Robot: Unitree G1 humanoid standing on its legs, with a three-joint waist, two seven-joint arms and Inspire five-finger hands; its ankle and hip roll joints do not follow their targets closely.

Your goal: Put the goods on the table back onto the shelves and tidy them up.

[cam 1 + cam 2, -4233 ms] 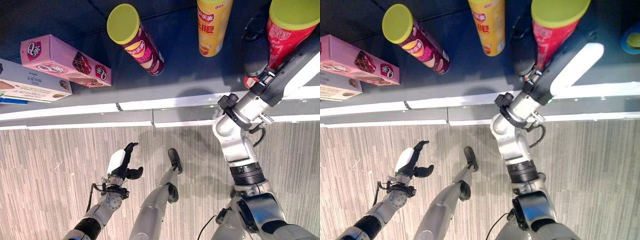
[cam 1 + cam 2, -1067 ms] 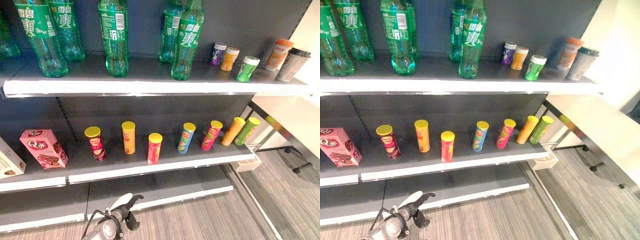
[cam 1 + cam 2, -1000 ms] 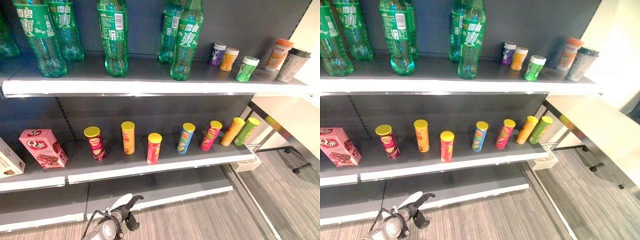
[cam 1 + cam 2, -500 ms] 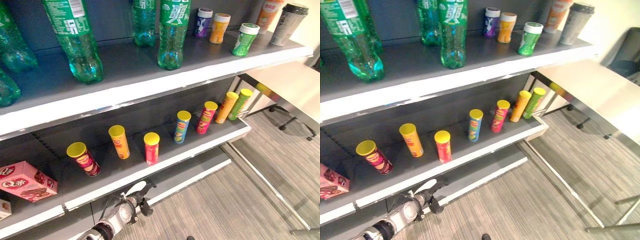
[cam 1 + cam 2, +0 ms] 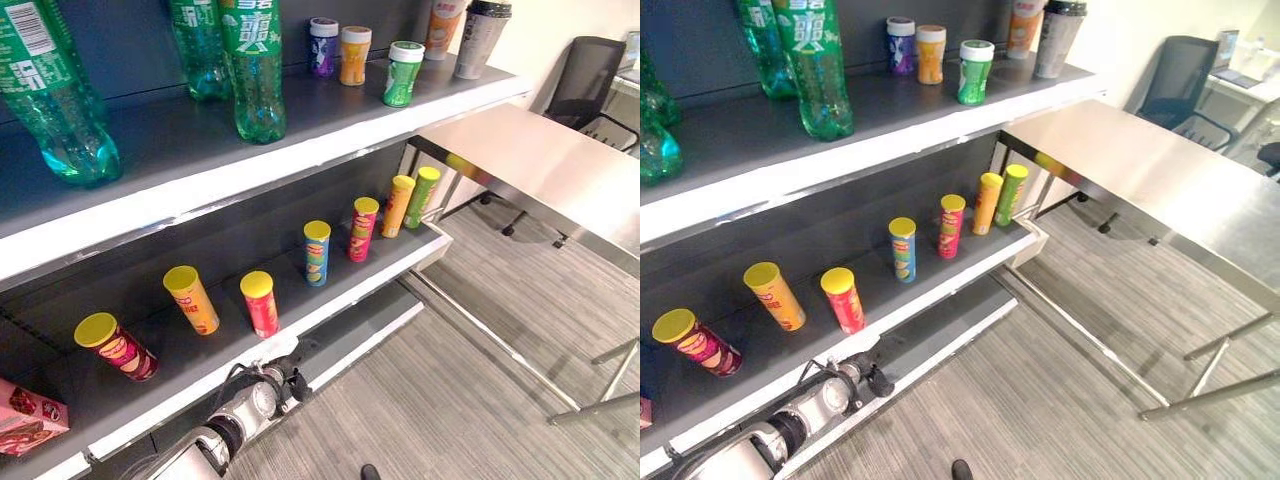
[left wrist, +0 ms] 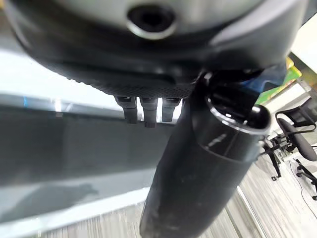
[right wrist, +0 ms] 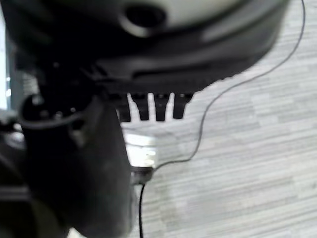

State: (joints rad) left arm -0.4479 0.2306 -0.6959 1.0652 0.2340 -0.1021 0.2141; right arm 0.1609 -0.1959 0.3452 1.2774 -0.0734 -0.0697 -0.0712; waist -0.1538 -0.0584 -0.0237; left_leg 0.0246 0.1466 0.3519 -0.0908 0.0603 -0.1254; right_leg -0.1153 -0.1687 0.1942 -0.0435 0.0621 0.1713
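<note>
Several chip cans stand in a row on the middle shelf (image 5: 330,300): a maroon one (image 5: 115,347), an orange one (image 5: 190,298), a red one (image 5: 260,303), a blue one (image 5: 317,252) and more to the right. Green bottles (image 5: 252,65) and small cups (image 5: 405,73) stand on the upper shelf (image 5: 300,150). My left hand (image 5: 285,380) hangs low in front of the bottom shelf edge, its fingers (image 6: 143,111) relaxed and holding nothing. My right hand (image 7: 84,163) hangs over the carpet, fingers straight and holding nothing.
A steel table (image 5: 540,170) stands to the right of the shelves, its legs (image 5: 610,385) on the grey carpet. A dark office chair (image 5: 585,85) is behind it. A pink box (image 5: 25,420) lies at the middle shelf's left end.
The camera has swung to the right, bringing the steel table and the chair into the picture. My left hand stays low by the shelf. My right arm has left the red can on the shelf.
</note>
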